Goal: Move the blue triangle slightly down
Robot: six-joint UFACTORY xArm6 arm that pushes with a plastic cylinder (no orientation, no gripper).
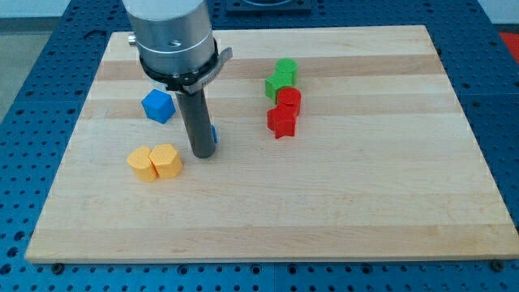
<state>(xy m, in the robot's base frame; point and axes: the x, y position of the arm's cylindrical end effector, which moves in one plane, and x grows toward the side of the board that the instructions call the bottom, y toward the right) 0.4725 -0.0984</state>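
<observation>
The blue triangle (213, 135) is almost wholly hidden behind my rod; only a thin blue sliver shows at the rod's right edge. My tip (202, 153) rests on the wooden board (340, 195) just in front of that block, touching or nearly touching it. A blue cube-like block (159, 105) lies to the upper left of the tip.
Two yellow blocks (155, 162) sit side by side to the lower left of the tip. Two green blocks (281, 76) and two red blocks (284, 113) form a column at the centre right. The arm's grey body (172, 36) hangs over the board's top left.
</observation>
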